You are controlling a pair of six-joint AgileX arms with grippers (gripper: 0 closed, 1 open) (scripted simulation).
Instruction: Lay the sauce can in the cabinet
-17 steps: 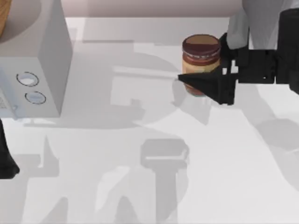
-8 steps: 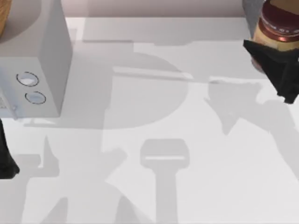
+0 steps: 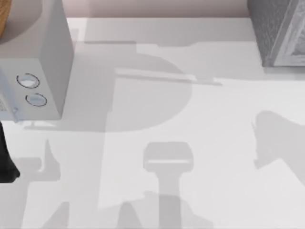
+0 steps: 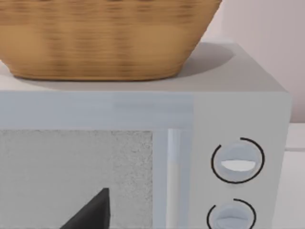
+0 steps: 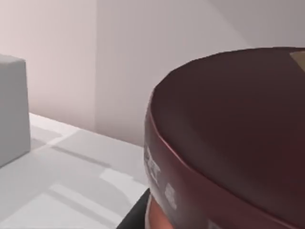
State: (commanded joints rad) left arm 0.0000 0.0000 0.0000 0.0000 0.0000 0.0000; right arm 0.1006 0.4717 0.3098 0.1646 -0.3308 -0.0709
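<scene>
The sauce can (image 5: 228,143) sits very close in the right wrist view, showing its dark maroon round top and a strip of orange below the rim. My right gripper is shut on it, with one dark finger (image 5: 137,215) against its side. The cabinet (image 3: 279,31), a dark grey speckled box with a lighter framed front, stands at the table's far right corner in the top view. My left arm (image 3: 5,164) is parked at the left edge, with its gripper (image 4: 90,215) facing the pale box.
A smooth pale grey box with two round dials (image 3: 43,62) stands at the far left, and a woven basket (image 4: 105,38) rests on top of it. White table (image 3: 157,119) with arm shadows stretches between this box and the cabinet.
My right gripper has carried the sauce can up and to the right, out of the top view. The cabinet it was covering now shows. The left arm has not moved.
</scene>
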